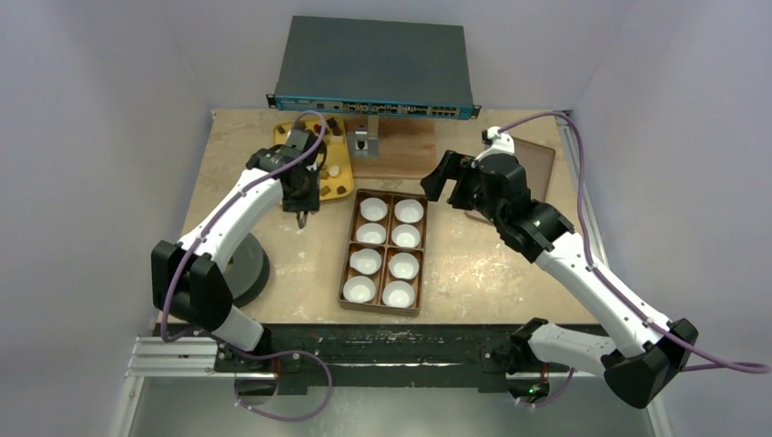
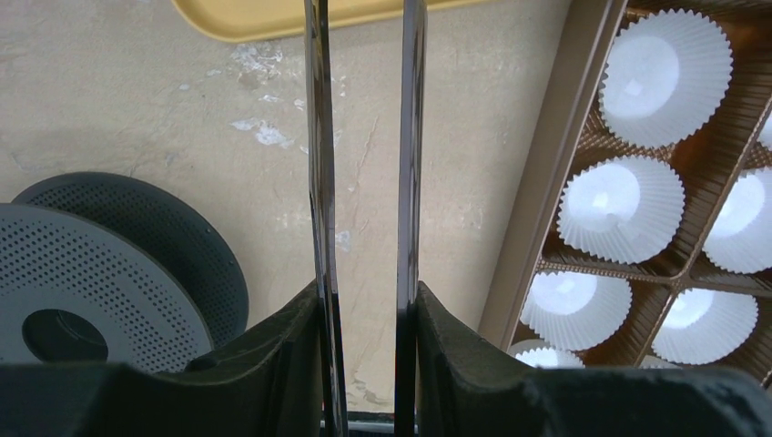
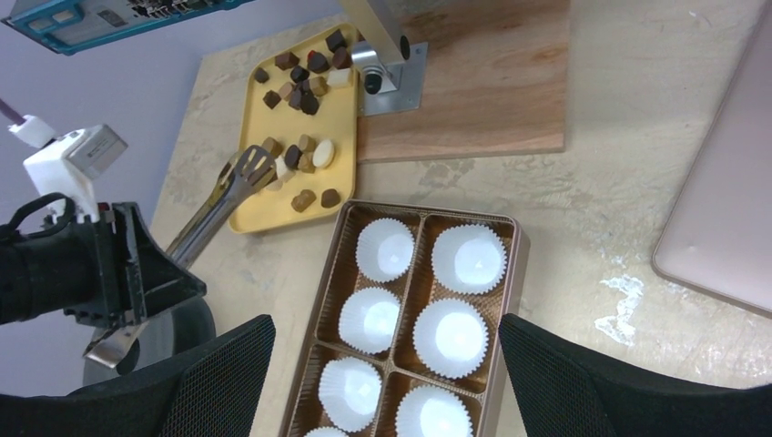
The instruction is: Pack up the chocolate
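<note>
Beige stone table point(image 1: 473, 264), grey walls around. At the far edge sits a dark switch point(image 1: 373, 64), and in front of it a wooden board point(image 1: 405, 150) with a small metal stand point(image 3: 387, 55). Just left of the board lies a yellow tray point(image 3: 339, 114) scattered with the chocolate point(image 3: 309, 103), mostly dark pieces and a few tan or pale.

A brown box point(image 3: 519, 273) lies mid-table, two white paper cups point(image 3: 466, 258) in each compartment I can see. A flat lid point(image 3: 728, 200) lies to its far right, and a grey perforated spool point(image 2: 91, 273) sits at the near left.

My left gripper point(image 2: 364, 314) is clamped on metal tongs point(image 3: 214, 205), whose two blades stand a little apart. It hangs over bare table between spool and box. The tong tips reach over the tray's near edge, among the nearest pieces; whether they hold one, I cannot tell.

My right gripper point(image 3: 384, 332) is spread wide and holds nothing, by the box's far right corner. The chocolate lies well off to its left.
</note>
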You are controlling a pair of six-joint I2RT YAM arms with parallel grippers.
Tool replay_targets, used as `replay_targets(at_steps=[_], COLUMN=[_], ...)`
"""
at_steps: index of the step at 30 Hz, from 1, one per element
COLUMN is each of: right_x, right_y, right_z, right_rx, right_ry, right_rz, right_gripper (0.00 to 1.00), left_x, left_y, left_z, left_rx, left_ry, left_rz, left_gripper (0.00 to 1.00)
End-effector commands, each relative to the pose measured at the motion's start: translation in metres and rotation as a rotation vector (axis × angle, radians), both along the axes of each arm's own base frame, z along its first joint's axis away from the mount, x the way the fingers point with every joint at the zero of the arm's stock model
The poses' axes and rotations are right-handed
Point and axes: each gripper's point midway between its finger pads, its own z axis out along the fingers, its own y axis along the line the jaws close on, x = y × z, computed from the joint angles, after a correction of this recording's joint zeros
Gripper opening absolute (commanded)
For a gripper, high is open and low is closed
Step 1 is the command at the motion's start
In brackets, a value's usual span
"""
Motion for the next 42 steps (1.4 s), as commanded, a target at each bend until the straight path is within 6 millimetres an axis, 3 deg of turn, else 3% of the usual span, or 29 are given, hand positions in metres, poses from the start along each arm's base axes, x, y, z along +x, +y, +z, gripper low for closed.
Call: replay_targets(at_steps=[1,9,20,29,42], right_x=[0.007,0.009,0.005,0.002,0.0], right_y=[-0.005,-0.01,-0.021,-0.024,-0.025], right_z=[0.008,0.004,0.005,0.004,0.003], right_rx=[-0.014,-0.026,-0.037,-0.028,-0.026], right_ry=[-0.032,-0.021,-0.022,-0.019,-0.018], right_rz=[-0.031,-0.061,-0.105,-0.119,-0.118], right_gripper=[0.89,0.89,0.89,0.89,0.89], left_x=[-0.014,-0.044,-0.07,-0.067,-0.051], left_y=[0.001,-0.018,-0.075,-0.11,-0.121], left_z=[0.016,0.031,0.045,0.032,0.011], left_rx=[-0.04,-0.097,-0.152,-0.143,-0.105], left_ry=[-0.034,-0.063,-0.075,-0.044,-0.01], left_rz=[-0.038,-0.118,-0.257,-0.329,-0.333], left_gripper=[0.26,0.26,0.26,0.26,0.26])
